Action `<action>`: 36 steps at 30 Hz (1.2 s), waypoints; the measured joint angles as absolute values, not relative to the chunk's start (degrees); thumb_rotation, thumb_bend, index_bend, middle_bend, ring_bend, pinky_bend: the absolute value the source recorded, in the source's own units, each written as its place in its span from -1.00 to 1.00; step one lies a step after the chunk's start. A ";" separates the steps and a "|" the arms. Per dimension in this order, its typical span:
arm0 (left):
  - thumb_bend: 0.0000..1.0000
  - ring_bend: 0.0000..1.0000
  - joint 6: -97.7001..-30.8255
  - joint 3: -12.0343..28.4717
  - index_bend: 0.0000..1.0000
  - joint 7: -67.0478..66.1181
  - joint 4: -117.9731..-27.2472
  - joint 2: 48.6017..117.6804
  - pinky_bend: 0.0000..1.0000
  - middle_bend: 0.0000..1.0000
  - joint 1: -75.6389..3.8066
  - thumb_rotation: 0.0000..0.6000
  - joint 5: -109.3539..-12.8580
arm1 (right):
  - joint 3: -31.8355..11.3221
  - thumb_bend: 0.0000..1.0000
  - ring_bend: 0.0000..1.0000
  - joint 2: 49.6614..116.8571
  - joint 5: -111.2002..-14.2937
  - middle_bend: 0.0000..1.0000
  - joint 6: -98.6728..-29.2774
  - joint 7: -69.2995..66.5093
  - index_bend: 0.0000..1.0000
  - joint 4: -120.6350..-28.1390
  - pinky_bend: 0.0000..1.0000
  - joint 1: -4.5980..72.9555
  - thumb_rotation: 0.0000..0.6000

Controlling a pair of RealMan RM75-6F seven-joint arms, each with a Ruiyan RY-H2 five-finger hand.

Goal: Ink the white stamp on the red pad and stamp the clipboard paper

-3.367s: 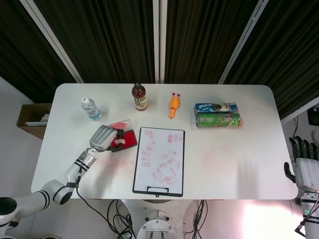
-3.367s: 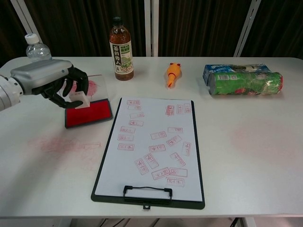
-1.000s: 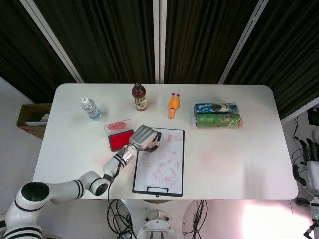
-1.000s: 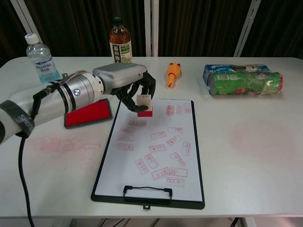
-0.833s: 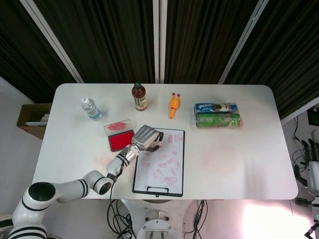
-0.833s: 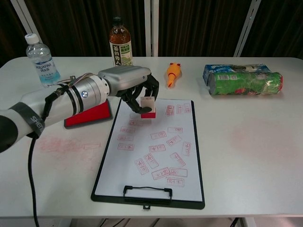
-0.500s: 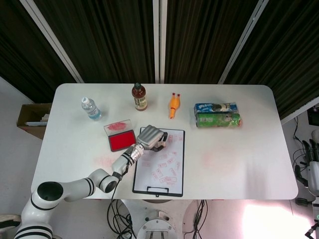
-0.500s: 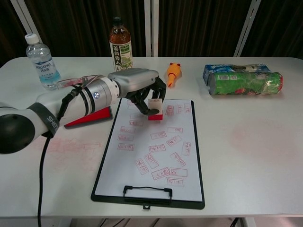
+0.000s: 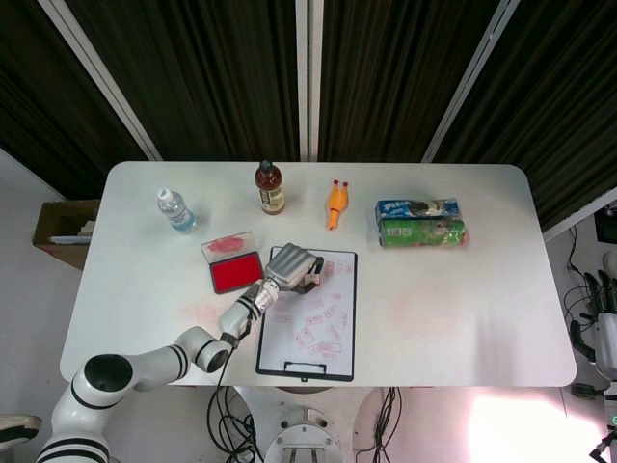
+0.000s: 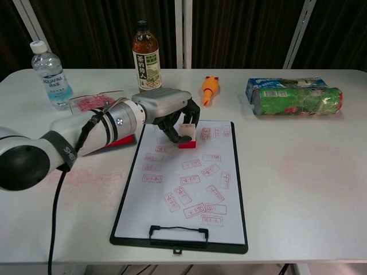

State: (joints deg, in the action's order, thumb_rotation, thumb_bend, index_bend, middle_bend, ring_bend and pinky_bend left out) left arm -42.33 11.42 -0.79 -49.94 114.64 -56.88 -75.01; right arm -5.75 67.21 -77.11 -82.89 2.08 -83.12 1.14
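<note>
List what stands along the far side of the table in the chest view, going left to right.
Water bottle → brown tea bottle → orange rubber chicken → green snack packs.

A white tabletop point(image 10: 309, 189) with rounded corners carries everything. Along its far edge stand a clear water bottle point(image 10: 51, 74) at the left and a brown tea bottle point(image 10: 146, 60) near the middle. A yellow rubber chicken point(image 10: 209, 90) lies just right of the tea bottle. Further right lie a blue snack packet point(image 10: 287, 83) and a green one point(image 10: 295, 101), touching side by side. Toward the front, the black clipboard point(image 10: 181, 183) lies flat, clip nearest the robot. The red ink pad point(image 9: 236, 274) sits just left of it, its clear lid point(image 10: 92, 101) behind. Faint red smudges mark the tabletop at left and right.
</note>
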 measured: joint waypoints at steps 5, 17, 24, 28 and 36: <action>-0.11 0.43 -42.85 10.68 0.48 0.53 -48.45 115.45 0.61 0.57 -56.48 1.00 -75.82 | -5.62 -0.21 -1.00 67.20 -77.18 -1.00 -82.71 1.68 -1.00 -83.10 -1.00 1.06 1.00; -0.11 0.45 -43.34 10.28 0.50 2.37 -46.94 116.17 0.62 0.59 -56.51 1.00 -77.04 | -5.77 -0.21 -1.00 67.08 -77.07 -1.00 -82.85 1.12 -1.00 -82.82 -1.00 0.82 1.00; -0.10 0.45 -44.94 11.96 0.50 2.72 -52.95 112.96 0.62 0.59 -55.80 1.00 -76.24 | -6.28 -0.21 -1.00 66.94 -77.11 -1.00 -83.82 1.19 -1.00 -82.59 -1.00 0.63 1.00; -0.09 0.45 -47.29 13.17 0.50 1.63 -60.67 108.22 0.62 0.59 -54.37 1.00 -75.43 | -6.35 -0.21 -1.00 66.99 -77.22 -1.00 -83.60 1.06 -1.00 -82.75 -1.00 0.81 1.00; -0.09 0.45 -52.88 10.81 0.50 -2.88 -78.53 95.41 0.62 0.58 -47.00 1.00 -74.17 | -5.92 -0.21 -1.00 67.59 -77.88 -1.00 -82.88 1.81 -1.00 -83.20 -1.00 1.32 1.00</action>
State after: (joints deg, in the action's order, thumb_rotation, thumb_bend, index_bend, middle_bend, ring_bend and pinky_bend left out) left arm -52.88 10.81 -2.88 -78.53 95.41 -47.00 -74.17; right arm -5.92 67.59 -77.88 -82.88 1.81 -83.20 1.32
